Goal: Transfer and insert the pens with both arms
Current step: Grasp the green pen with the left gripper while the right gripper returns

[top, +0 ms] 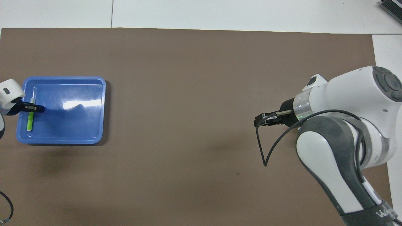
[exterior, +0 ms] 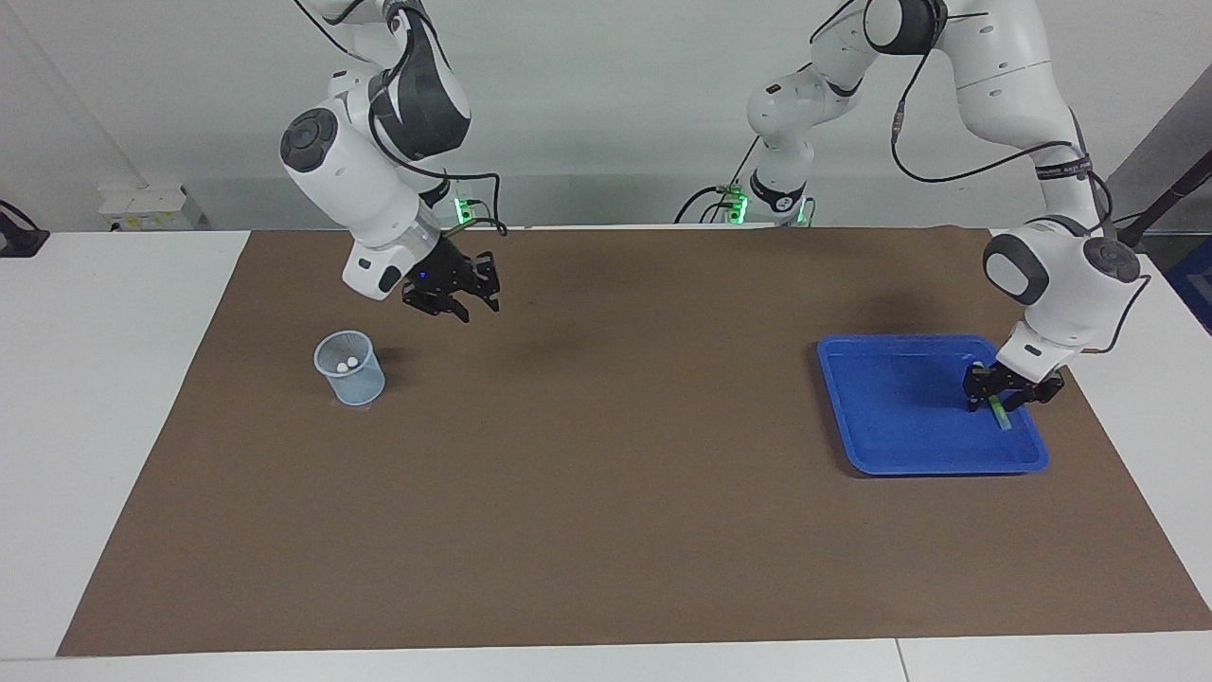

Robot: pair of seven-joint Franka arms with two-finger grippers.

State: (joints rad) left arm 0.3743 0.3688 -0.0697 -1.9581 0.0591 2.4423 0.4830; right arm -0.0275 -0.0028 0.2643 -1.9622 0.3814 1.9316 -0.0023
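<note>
The bright green pen (exterior: 1000, 413) lies in the blue tray (exterior: 937, 466) at the left arm's end of the table. It also shows in the overhead view (top: 30, 121), along the tray's (top: 59, 140) outer side. My left gripper (exterior: 999, 403) is down in the tray, open, with a finger on each side of the pen's middle (top: 33, 108). Two whitish pen caps (exterior: 347, 364) show inside the translucent blue cup (exterior: 350, 374); their barrels' colours are hidden. My right gripper (exterior: 464, 305) is open and empty, up in the air beside the cup (top: 260, 120).
A brown mat (exterior: 606, 493) covers most of the white table. The cup is hidden under the right arm in the overhead view. The tray holds only the green pen.
</note>
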